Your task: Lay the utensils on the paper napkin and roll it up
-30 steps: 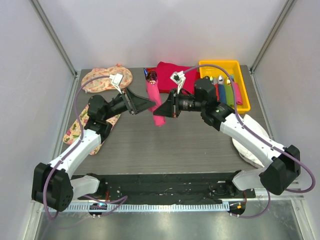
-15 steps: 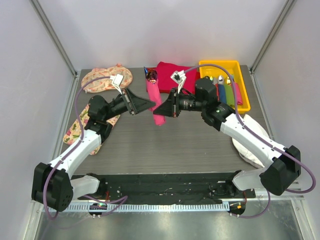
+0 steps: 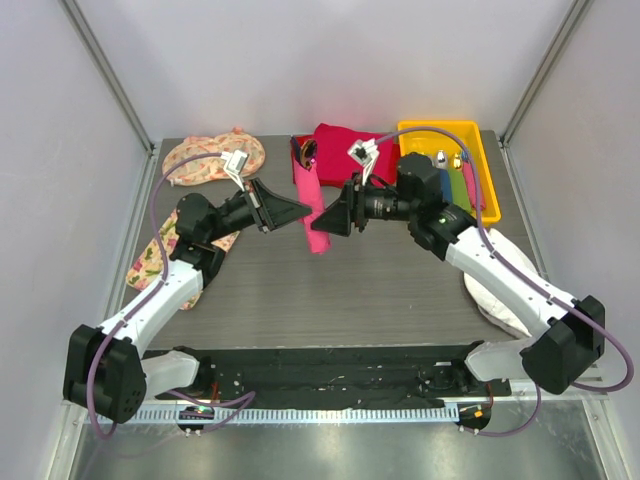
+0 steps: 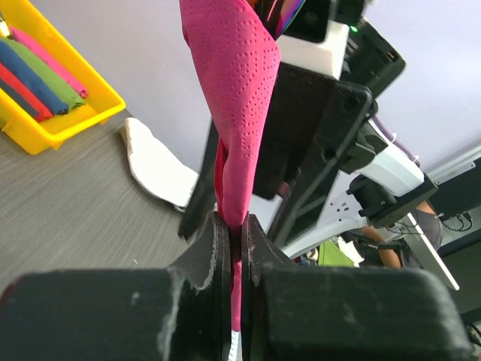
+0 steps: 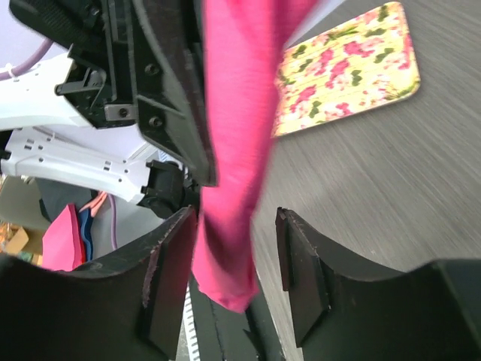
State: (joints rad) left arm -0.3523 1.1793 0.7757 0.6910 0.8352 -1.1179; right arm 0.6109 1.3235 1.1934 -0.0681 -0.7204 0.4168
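Note:
The pink paper napkin [image 3: 313, 208] is rolled into a tube and held up above the table, tilted. Dark heads of the utensils [image 3: 303, 152] stick out of its far end. My left gripper [image 3: 306, 210] comes in from the left and is shut on the paper napkin [image 4: 239, 90], pinching its lower part between the fingertips [image 4: 219, 239]. From the right, my right gripper [image 3: 324, 222] stands open. Its fingers [image 5: 169, 263] straddle the roll's [image 5: 234, 173] loose end without squeezing it.
A yellow tray [image 3: 440, 127] with coloured utensils sits at the back right, beside a pile of red cloth [image 3: 345, 142]. Floral mats [image 3: 208, 160] lie at the back left and left [image 3: 150, 262]. Something white [image 3: 500, 295] lies on the right of the table.
My left gripper has closed on the rolled napkin. The right gripper, shut on it before, has opened and drawn back slightly to the right. The roll's far end shifted a little.

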